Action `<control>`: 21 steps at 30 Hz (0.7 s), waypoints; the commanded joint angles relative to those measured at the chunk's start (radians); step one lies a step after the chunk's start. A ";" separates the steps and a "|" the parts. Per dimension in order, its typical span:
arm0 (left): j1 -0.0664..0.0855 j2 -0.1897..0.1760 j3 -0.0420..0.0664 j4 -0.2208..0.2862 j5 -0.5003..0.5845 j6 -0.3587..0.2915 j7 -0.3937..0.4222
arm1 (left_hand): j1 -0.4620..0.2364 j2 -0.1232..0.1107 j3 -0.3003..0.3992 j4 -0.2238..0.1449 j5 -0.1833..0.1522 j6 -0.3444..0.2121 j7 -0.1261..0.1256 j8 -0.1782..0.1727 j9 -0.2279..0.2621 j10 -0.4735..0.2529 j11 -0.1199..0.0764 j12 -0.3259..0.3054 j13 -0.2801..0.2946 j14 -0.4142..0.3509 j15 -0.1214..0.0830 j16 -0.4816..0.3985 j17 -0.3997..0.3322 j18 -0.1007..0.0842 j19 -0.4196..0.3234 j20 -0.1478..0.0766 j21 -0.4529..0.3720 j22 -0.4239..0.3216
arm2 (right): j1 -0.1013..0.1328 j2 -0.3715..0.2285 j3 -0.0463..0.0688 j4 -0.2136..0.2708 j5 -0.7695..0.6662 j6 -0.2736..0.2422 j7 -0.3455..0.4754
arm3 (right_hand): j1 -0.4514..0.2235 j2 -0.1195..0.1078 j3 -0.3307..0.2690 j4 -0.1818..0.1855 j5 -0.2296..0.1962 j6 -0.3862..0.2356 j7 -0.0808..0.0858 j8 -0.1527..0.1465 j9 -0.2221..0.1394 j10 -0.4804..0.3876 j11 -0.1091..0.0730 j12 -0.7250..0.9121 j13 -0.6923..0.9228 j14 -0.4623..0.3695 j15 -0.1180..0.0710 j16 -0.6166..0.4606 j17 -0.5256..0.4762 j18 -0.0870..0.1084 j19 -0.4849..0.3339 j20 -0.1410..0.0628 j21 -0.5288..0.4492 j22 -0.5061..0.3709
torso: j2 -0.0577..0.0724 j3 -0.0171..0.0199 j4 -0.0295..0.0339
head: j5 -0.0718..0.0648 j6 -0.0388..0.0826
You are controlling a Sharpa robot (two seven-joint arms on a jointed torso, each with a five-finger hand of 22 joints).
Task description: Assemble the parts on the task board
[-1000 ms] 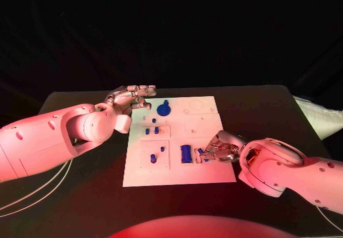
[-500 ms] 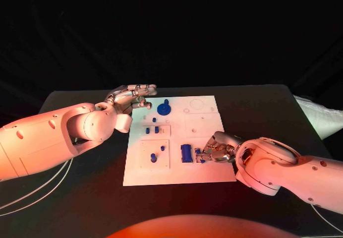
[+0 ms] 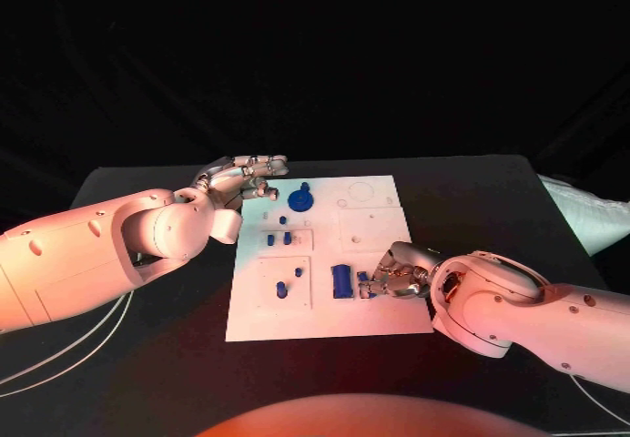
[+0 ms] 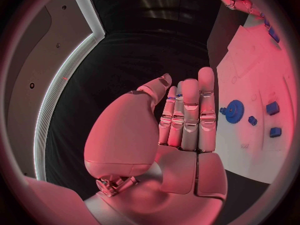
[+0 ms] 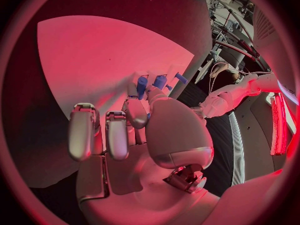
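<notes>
Several blue parts sit on the task board [image 3: 381, 314], the white plate in the middle of the black table [image 3: 486, 196]: a blue gear [image 3: 302, 199] at the far left corner area, small pegs [image 3: 279, 239] in the left middle panel, a slot piece [image 3: 281, 289] in the near left panel, and a tall blue block [image 3: 341, 280] standing near the board's middle. The panels on the board's right half look bare, so I judge the assembly roughly half done, with more seating left on that side. The right hand [image 3: 398, 270] is down on the board just beside the tall block; its fingertips appear to touch a small blue part [image 3: 364, 276] there, but whether they pinch it I cannot tell, and in the right wrist view 2 fingers are curled forward. The left hand [image 3: 243, 177] hovers off the board's far left corner holding nothing, its fingers straight and pressed together in the left wrist view. Compared with 1 second ago, the right hand has crept a little toward the tall block, while the left hand and the other parts have stayed put.
</notes>
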 commanded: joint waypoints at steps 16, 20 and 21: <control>0.000 0.001 0.001 0.002 0.001 0.023 0.000 | 0.000 0.011 -0.008 -0.001 0.004 -0.006 0.000 0.003 -0.001 -0.008 0.002 0.003 0.000 -0.009 -0.001 -0.006 -0.004 0.019 -0.004 0.007 -0.004 -0.002 | -0.003 -0.003 0.000 0.013 -0.049 -0.011 0.018 | -0.127 0.020 -0.122 0.042 -0.126 0.013 -0.007 0.020 0.027 0.021 -0.006 0.031 0.024 0.078 -0.011 0.009 0.117 -0.009 0.004 -0.011 0.008 0.011 | 0.000 0.0008 -0.0004 | -0.001 0.001; 0.000 0.001 0.001 0.002 0.001 0.023 0.000 | 0.000 0.011 -0.008 -0.001 0.004 -0.007 0.000 0.003 -0.001 -0.009 0.002 0.003 0.000 -0.010 0.000 -0.006 -0.005 0.018 -0.005 0.007 -0.005 -0.002 | -0.003 -0.012 0.000 0.015 -0.054 -0.008 0.026 | -0.104 0.016 -0.130 0.031 -0.130 0.013 -0.008 0.022 0.031 0.021 -0.007 0.031 0.025 0.078 -0.012 0.009 0.118 -0.009 0.005 -0.012 0.008 0.012 | -0.001 0.0007 -0.0002 | -0.001 0.002; 0.000 0.001 0.001 0.002 0.001 0.023 -0.001 | 0.000 0.011 -0.008 -0.001 0.004 -0.007 0.000 0.003 -0.001 -0.009 0.002 0.003 0.000 -0.010 0.000 -0.006 -0.005 0.018 -0.005 0.007 -0.005 -0.002 | -0.003 -0.015 0.000 0.016 -0.056 -0.006 0.029 | -0.082 0.012 -0.132 0.022 -0.139 0.011 -0.008 0.022 0.033 0.021 -0.007 0.030 0.025 0.077 -0.013 0.008 0.117 -0.009 0.004 -0.012 0.008 0.011 | 0.000 0.0006 0.0003 | -0.002 0.003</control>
